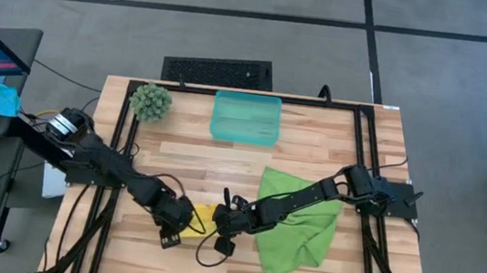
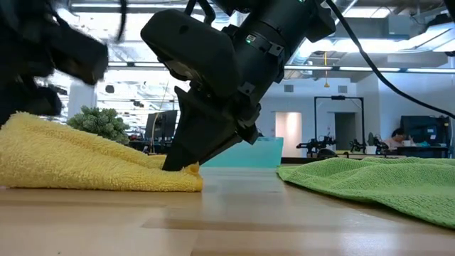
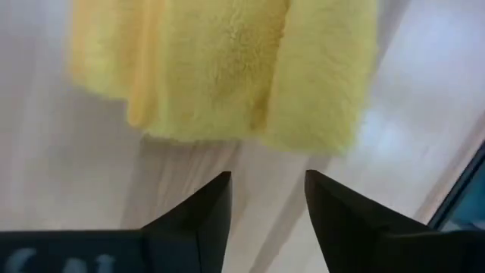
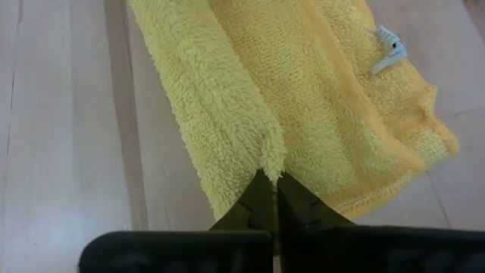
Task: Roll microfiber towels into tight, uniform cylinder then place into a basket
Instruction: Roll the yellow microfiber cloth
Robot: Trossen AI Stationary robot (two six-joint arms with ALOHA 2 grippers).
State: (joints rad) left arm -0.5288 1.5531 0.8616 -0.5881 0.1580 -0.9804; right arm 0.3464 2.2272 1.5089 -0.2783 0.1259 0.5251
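Observation:
The yellow towel lies bunched on the table near its front edge, between my two grippers; it also shows in the low view. My right gripper is shut on it at its right end. My left gripper is open just short of the towel's left side and touches nothing. The lime green towel lies rumpled to the right, partly under my right arm. The teal basket stands at the table's far side. My right gripper pinches a raised fold of the yellow towel between its two fingertips, near the towel's right end. The fingers slant down from the table's right side. The towel lies slack on the table, with its label showing farther along.
A fuzzy green ball plant stands at the far left of the table, beside the basket. A black frame rail runs along the table's sides. Bare wood lies between the towels and the basket.

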